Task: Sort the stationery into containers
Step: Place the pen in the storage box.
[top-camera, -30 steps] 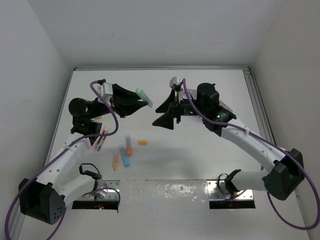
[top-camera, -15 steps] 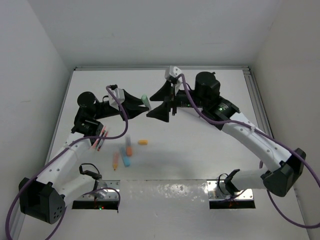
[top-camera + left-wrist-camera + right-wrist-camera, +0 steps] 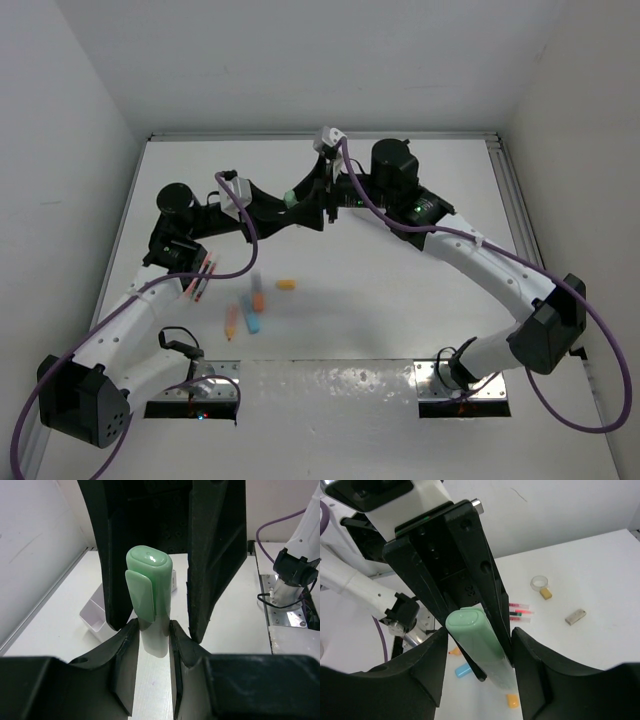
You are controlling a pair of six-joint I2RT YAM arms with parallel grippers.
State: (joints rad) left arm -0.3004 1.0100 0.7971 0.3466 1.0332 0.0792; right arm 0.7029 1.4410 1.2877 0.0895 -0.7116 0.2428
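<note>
Pink pens (image 3: 205,275) are lying at the left of the tabletop (image 3: 400,300), beside the left arm (image 3: 130,320). Just right of them, orange and blue markers (image 3: 252,305) are sitting in a small cluster, with an orange eraser (image 3: 286,284) close by. Above the tabletop's far middle, the left hand (image 3: 272,208) is pinching a green marker (image 3: 288,197) by its body, with the cap end sticking out in the air. The right hand (image 3: 312,203) is facing it from the right, with its fingers parted and flanking the cap without clearly touching it. A corner of the organizer (image 3: 95,615) is showing behind in the left wrist view.
</note>
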